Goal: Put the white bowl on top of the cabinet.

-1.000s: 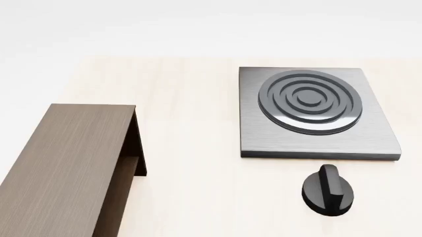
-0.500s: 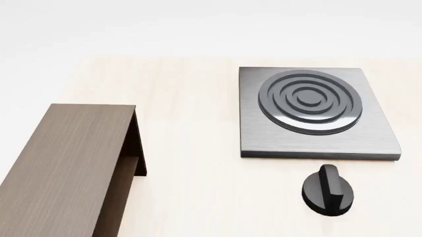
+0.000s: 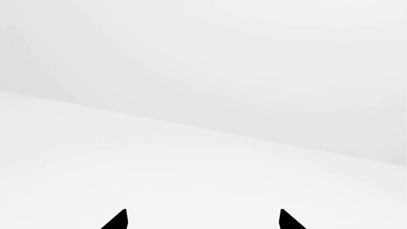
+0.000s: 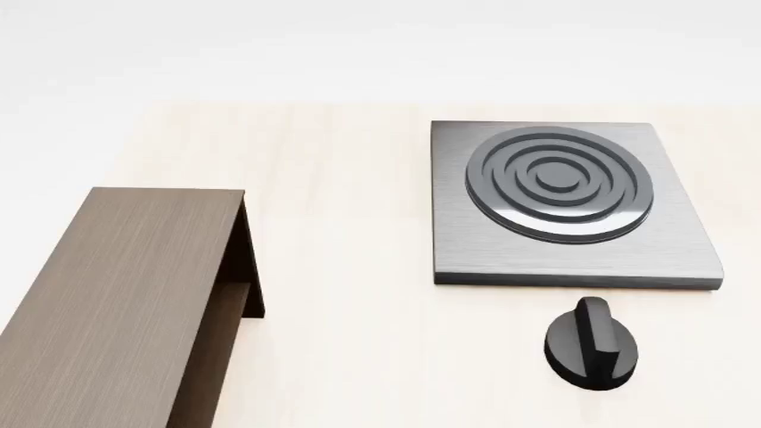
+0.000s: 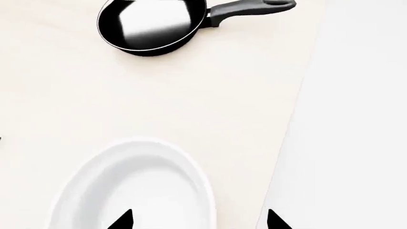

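1. A pale wood-look table carries everything; beyond its far edge the room is plain, featureless white.
2. In the head view, the cabinet lies at the left, dark brown with a flat, bare top. Its long axis runs from the near edge away from the robot, and its open side with the inner shelf faces right.
3. A grey square stove plate with raised concentric rings sits to the right, well apart from the cabinet, with a black knob just in front of it. A broad bare strip of table lies between cabinet and plate.
4. The white bowl shows only in the right wrist view, upright and mouth up, near a table edge. A black frying pan lies well apart from it, its handle pointing toward that edge.
5. The right hand is spread open, one tip over the bowl's inside.
6. The left hand is open too, facing blank white.
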Available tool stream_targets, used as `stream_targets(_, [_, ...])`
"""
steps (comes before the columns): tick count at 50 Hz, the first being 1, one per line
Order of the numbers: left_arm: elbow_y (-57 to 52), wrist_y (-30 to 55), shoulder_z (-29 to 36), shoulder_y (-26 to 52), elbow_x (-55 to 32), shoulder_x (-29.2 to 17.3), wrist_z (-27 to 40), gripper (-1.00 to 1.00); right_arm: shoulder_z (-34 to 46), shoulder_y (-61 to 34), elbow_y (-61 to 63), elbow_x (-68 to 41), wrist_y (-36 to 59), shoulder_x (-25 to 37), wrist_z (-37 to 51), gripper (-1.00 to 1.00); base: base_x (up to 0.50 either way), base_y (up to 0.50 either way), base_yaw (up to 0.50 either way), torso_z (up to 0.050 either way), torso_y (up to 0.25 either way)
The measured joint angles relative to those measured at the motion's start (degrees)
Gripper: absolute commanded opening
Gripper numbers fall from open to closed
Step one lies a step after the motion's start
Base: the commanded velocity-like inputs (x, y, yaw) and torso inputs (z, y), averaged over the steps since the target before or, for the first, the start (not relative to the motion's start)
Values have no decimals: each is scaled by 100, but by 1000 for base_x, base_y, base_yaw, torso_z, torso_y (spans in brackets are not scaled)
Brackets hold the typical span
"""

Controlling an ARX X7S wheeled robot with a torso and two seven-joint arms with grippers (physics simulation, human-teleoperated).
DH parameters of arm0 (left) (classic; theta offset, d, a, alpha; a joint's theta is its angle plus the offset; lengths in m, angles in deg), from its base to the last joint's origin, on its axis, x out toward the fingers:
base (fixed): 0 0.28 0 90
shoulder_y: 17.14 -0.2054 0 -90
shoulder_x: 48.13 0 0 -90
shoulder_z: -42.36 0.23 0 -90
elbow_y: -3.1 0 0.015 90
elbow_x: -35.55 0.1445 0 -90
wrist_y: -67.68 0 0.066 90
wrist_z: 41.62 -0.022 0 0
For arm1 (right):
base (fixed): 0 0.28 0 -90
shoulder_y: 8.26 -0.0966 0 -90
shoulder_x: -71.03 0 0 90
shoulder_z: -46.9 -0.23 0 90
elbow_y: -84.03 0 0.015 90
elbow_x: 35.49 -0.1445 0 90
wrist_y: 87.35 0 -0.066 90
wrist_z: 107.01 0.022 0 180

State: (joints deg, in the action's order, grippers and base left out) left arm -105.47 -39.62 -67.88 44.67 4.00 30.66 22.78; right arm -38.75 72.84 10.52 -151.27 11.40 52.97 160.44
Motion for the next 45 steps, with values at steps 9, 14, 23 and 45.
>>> stream_targets(9, [4,3,6,3,2,-7,10,100,498,-755,-247,87,321,-243,12,100,0,0,0,0,0])
stream_targets(14, [7,5,11,6,3,-12,14,100,645,-906,-361,107,367,-319,-28,100,0,0,0,0,0])
stream_targets(23, [15,5,20,10,5,-17,18,100,826,-1034,-589,133,395,-441,-119,100,0,0,0,0,0])
stream_targets(45, [23,-83,67,4,77,-35,-53,100,1055,-1143,-842,210,403,-581,-240,100,0,0,0,0,0])
